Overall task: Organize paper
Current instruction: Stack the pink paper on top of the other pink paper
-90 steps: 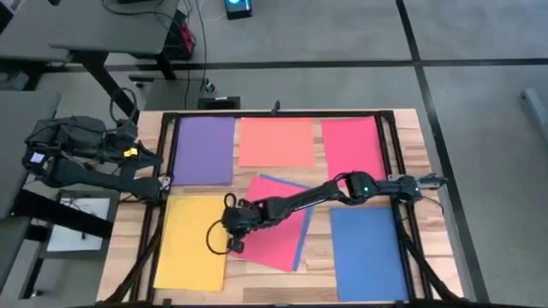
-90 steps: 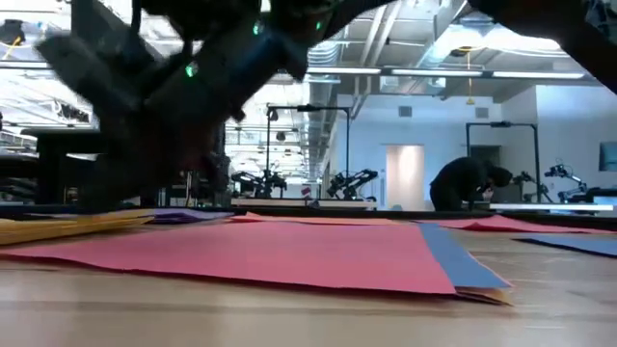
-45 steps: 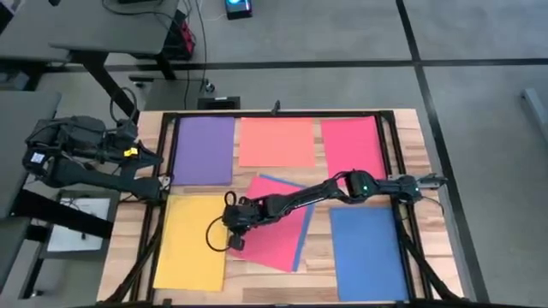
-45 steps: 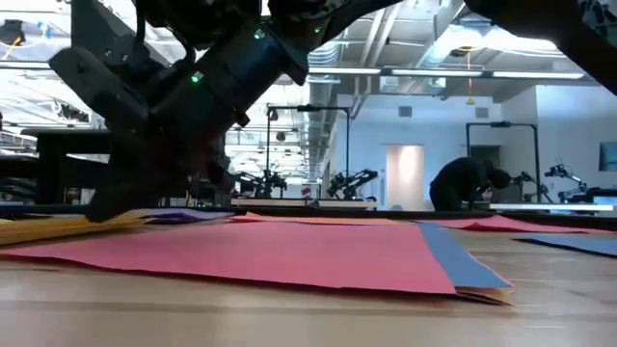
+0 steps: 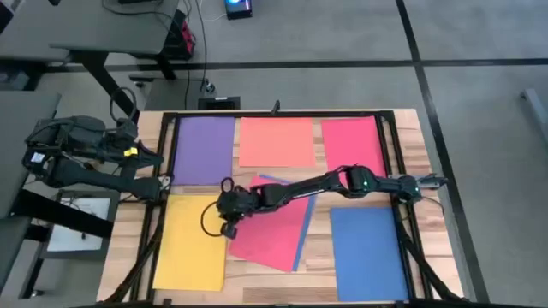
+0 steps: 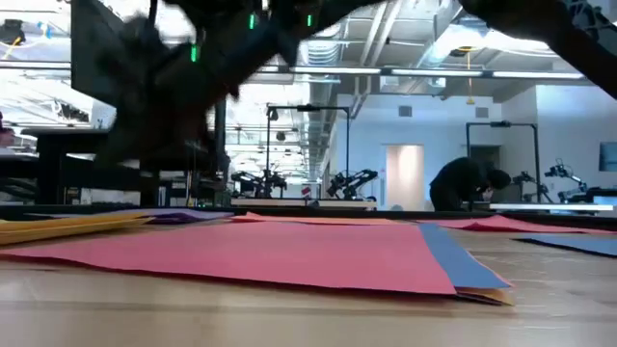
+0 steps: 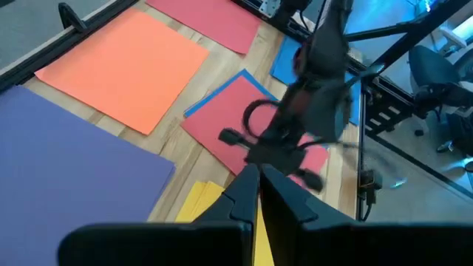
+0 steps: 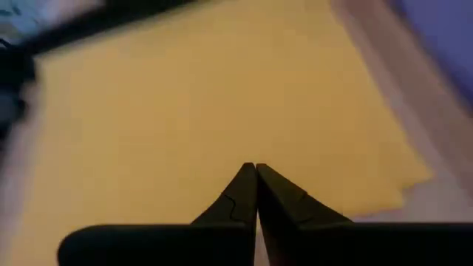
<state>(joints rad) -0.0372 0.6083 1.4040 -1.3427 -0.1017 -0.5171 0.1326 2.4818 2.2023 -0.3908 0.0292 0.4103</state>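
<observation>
1. The table point(image 5: 428, 162) carries the paper as a loose grid – purple sheet point(image 5: 204, 150), salmon-orange sheet point(image 5: 276, 141) and pink-red sheet point(image 5: 351, 145) across the far side, yellow sheet point(image 5: 190, 244) and blue sheet point(image 5: 368, 252) near
2. In the middle, a tilted red sheet point(image 5: 270, 231) lies askew on a second blue sheet point(image 5: 301, 238) – unsorted
3. The right gripper point(image 5: 224, 208) has moved off the red sheet's corner toward the yellow sheet; fingers point(image 8: 255, 193) pressed together, holding nothing, so the red sheet stays unmoved
4. The left gripper point(image 7: 257, 193) waits at the table's left edge, fingers closed, empty
</observation>
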